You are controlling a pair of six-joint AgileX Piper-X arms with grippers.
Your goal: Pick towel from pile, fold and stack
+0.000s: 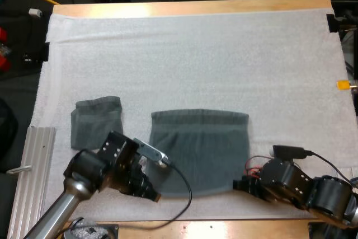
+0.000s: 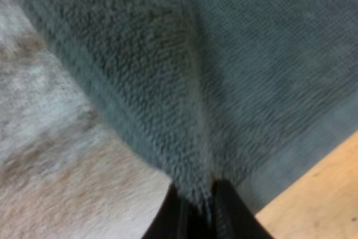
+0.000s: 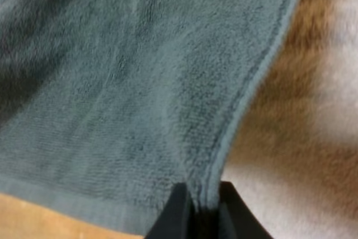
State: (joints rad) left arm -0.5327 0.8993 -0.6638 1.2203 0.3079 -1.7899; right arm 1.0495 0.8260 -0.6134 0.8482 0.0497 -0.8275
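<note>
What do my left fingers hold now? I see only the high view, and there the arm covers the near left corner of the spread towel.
Observer: In the left wrist view the left fingers are shut on the spread towel. They press on the cloth from both sides.
Operator: Thank you. And on the right side, please?
Observer: In the right wrist view the right fingers are shut on the same towel, right at its hemmed side edge.
Operator: Is the cloth flat at the left grip?
Observer: No. In the left wrist view a raised crease runs up the towel from the pinch.
</note>
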